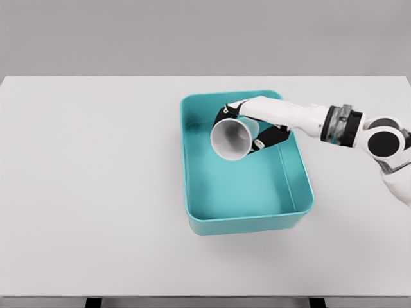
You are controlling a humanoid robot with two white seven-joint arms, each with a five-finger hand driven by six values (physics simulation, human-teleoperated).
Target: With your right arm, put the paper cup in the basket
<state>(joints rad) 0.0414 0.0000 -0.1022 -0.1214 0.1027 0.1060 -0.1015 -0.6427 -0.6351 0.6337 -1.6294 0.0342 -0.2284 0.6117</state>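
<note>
So the right hand [253,125] is reaching in from the right side of the head view, with its white arm stretched across the far right corner of the teal basket [192,167]. Its fingers [226,113] are wrapped around the paper cup [232,137], so the cup is clamped in the grip rather than sitting loose. The cup is tipped over on its side, open mouth pointing toward the camera and a bit to the left, so you can look straight into its pale inside. It hangs over the back half of the basket, inside the rim line, but I can't tell whether it touches the basket floor or is held just above it. The basket itself sits on the white surface [83,192], a little right of center. The left arm doesn't show anywhere.
</note>
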